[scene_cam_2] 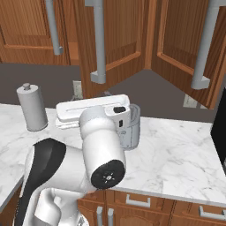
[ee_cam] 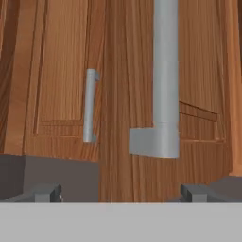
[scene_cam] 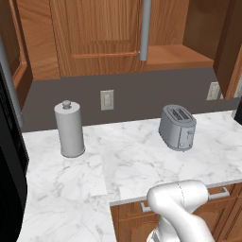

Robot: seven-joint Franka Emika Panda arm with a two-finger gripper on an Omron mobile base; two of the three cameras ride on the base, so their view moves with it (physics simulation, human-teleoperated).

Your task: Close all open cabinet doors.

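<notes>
Reddish-brown cabinet doors hang above the counter. One door (scene_cam: 94, 33) with a long grey bar handle (scene_cam: 145, 28) stands swung out, and the bare shelf (scene_cam: 177, 56) behind it shows to its right. From the other side this middle door (scene_cam_2: 121, 35) and a right door (scene_cam_2: 176, 39) both angle outward, each with a grey handle (scene_cam_2: 98, 39). My gripper (ee_cam: 123, 194) is open with nothing between its fingertips (ee_cam: 47, 194). It faces the near door's wood (ee_cam: 127, 94), close below its big handle (ee_cam: 164, 85). A farther door (ee_cam: 61, 71) lies behind to the left.
A grey toaster (scene_cam: 177, 127) and a grey paper towel holder (scene_cam: 70, 128) stand on the white marble counter (scene_cam: 123, 160). Wall outlets (scene_cam: 107, 99) sit on the dark backsplash. Drawer fronts (scene_cam_2: 141, 203) run below the counter edge. A black appliance (scene_cam: 9, 156) borders the left.
</notes>
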